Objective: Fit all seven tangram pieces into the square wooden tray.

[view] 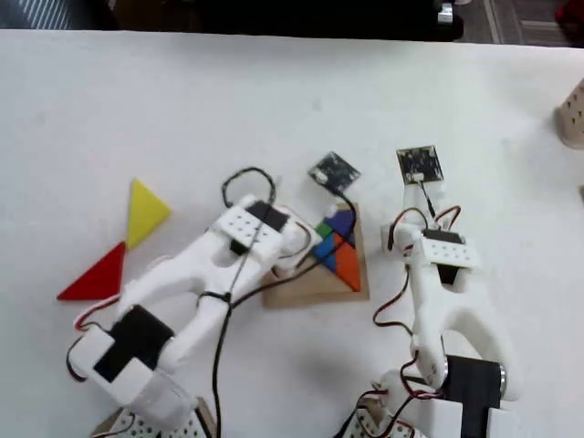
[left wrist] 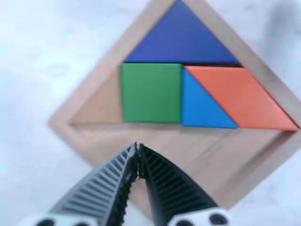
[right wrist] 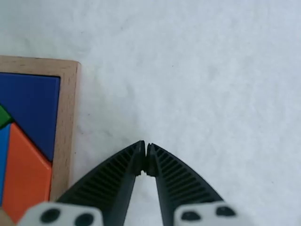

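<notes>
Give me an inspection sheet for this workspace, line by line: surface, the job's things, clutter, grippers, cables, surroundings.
Surface: white table.
Job's things: the wooden tray holds a dark blue triangle, green square, light blue triangle, orange parallelogram and small wood-coloured triangle; the rest is bare wood. A yellow triangle and a red triangle lie on the table, apart from the tray.
Clutter: pale object at the table's right edge.
Grippers: left gripper shut, over the tray's bare part; right gripper shut, over the table beside the tray.
Cables: black cable along the left arm; red and white wires by the right arm.
Surroundings: dark area beyond the table's far edge.
</notes>
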Robot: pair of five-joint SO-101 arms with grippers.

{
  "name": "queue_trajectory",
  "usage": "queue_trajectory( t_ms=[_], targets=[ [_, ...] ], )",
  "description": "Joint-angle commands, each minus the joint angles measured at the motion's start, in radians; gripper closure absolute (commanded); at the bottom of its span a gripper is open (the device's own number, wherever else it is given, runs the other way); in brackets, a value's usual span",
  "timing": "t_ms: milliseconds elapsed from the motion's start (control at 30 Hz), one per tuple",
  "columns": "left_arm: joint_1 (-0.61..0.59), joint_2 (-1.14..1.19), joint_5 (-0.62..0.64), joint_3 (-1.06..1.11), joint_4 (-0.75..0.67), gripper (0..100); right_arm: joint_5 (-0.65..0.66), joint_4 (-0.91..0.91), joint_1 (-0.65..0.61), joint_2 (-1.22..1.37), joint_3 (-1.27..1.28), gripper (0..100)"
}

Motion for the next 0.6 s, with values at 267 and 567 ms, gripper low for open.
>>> queue_trajectory(
  t_ms=[267, 567],
  targets=[
    [-0.234, -0.122, 0.008, -0.040, 0.006, 97, 0.012, -0.001, -0.021, -0.013, -0.046, 98.1],
    [-0.179, -0.120, 0.003, -0.020, 0.029, 98, 0.012, -0.001, -0.021, -0.013, -0.046, 98.1]
  ],
)
